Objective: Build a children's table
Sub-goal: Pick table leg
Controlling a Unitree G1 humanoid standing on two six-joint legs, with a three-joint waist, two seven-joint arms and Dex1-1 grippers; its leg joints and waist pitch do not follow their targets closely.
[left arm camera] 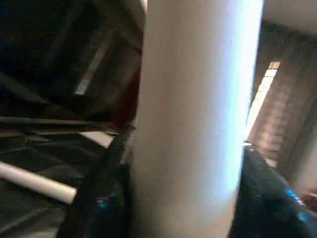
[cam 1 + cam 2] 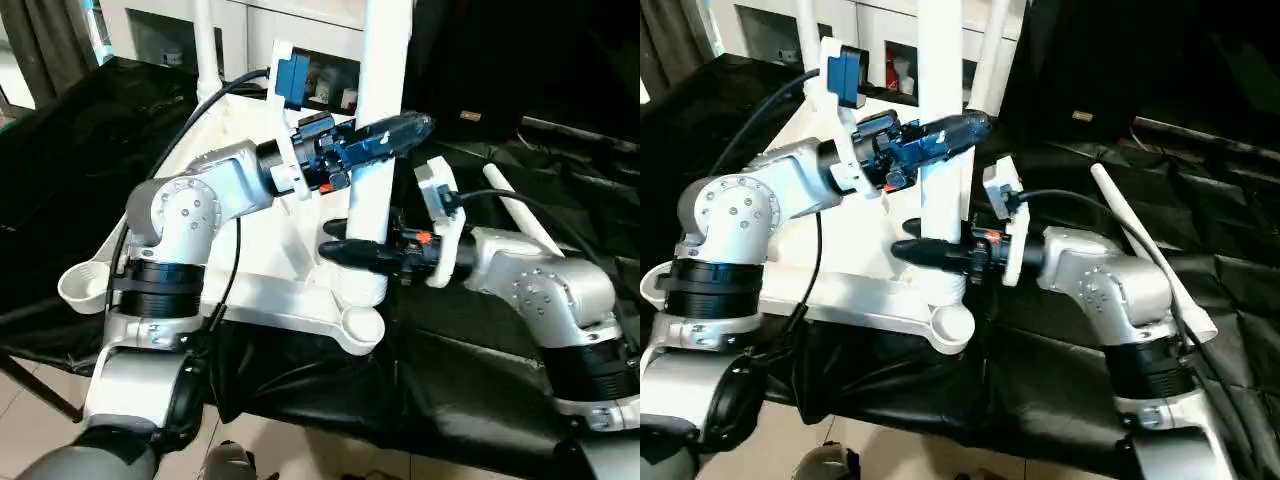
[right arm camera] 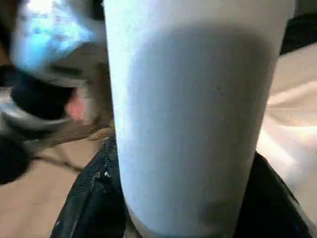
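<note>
Children's white plastic table top (image 2: 290, 300) is laid underside-up on black cloth (image 2: 470, 400). An upright white tapered round leg (image 2: 375, 150) in the air is clasped high by the left gripper (image 2: 400, 135) and low by the right gripper (image 2: 345, 250).

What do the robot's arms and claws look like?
The arms are shiny silver with round bolted joints and black rings. The left gripper looks blue-black, and the right gripper is black. White camera brackets sit at the wrists, with black cables running back.
</note>
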